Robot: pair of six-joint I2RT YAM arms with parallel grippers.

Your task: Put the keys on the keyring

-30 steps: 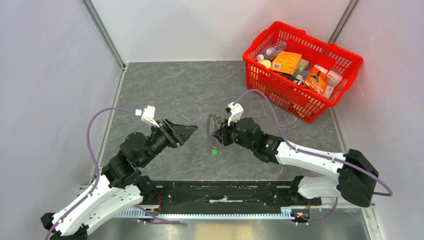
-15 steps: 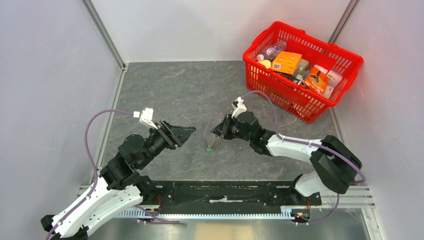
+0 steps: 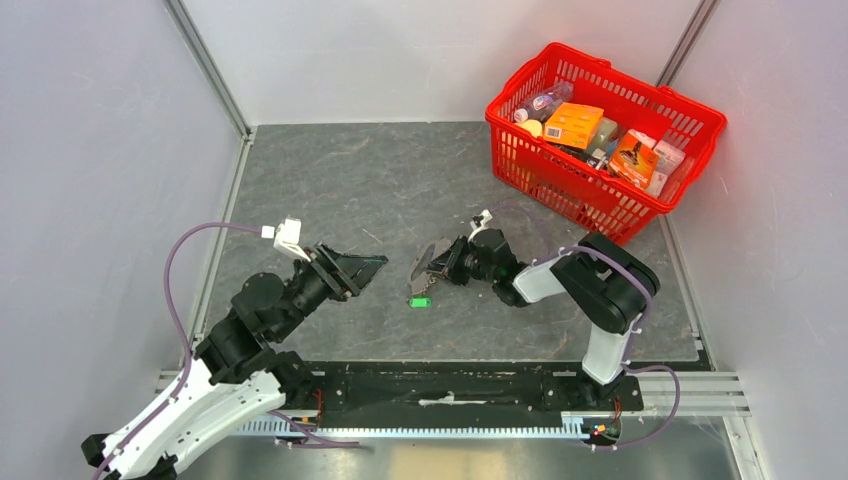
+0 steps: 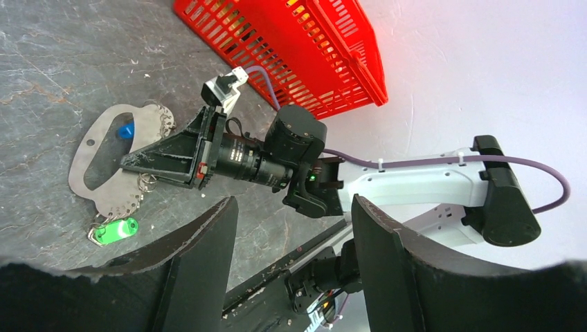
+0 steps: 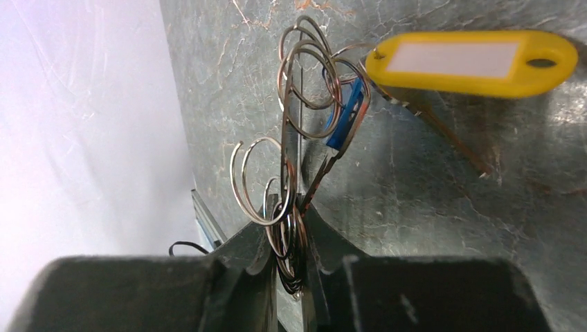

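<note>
The keyring (image 3: pixel 420 268) lies low over the table centre: a grey strap loop (image 4: pixel 88 158), metal rings (image 5: pixel 304 76), a green tag (image 3: pixel 421 301) (image 4: pixel 114 229) and a yellow tag (image 5: pixel 471 62). A blue-headed key (image 5: pixel 344 117) (image 4: pixel 124 130) hangs among the rings. My right gripper (image 3: pixel 437 262) (image 5: pixel 291 207) is shut on the cluster of rings. My left gripper (image 3: pixel 362 266) (image 4: pixel 294 263) stands open to the left of the keyring, a short gap away, with nothing between its fingers.
A red basket (image 3: pixel 560 180) (image 4: pixel 277 48) full of packaged goods stands at the back right. The right arm (image 3: pixel 600 285) is folded tightly near the table's right side. Grey walls enclose the table on three sides.
The right arm has folded in and carried the keyring lower and slightly left; the green tag now rests on the table. The left gripper has drawn back a little.
</note>
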